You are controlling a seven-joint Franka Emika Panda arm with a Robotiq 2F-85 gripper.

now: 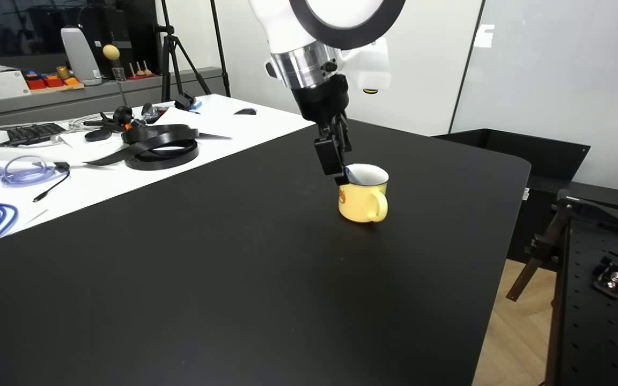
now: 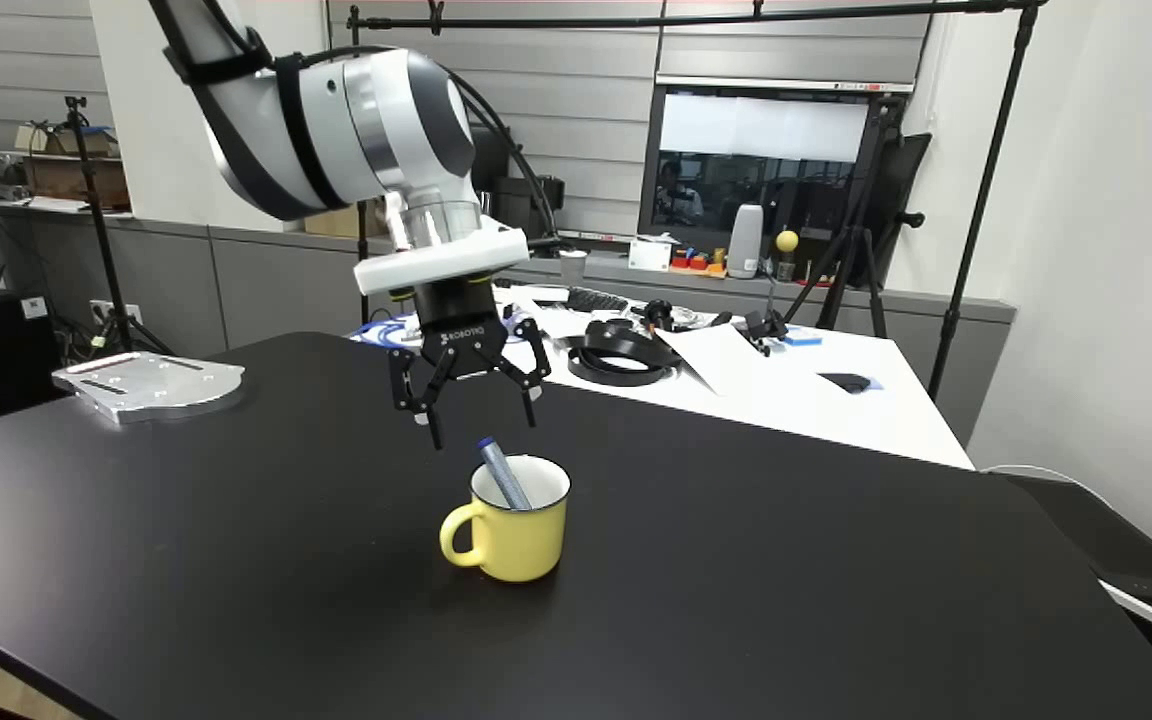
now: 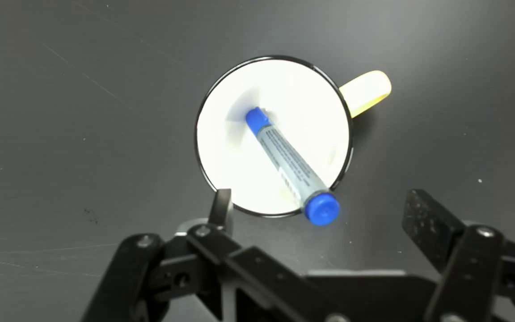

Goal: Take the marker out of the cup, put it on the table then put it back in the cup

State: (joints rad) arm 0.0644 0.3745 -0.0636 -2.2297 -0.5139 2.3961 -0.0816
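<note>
Inside the cup [image 2: 524, 545], the marker [image 3: 291, 164] leans; likely step 1 of 3, taking it out.
Its upper blue end pokes past the cup's rim; near that rim the hand [image 2: 484, 432] is spread wide, pinching nothing. The next move probably calls for bringing the hand in around that end, closing, then lifting the marker onto the worktop [image 2: 786, 590] beside the cup.
</note>
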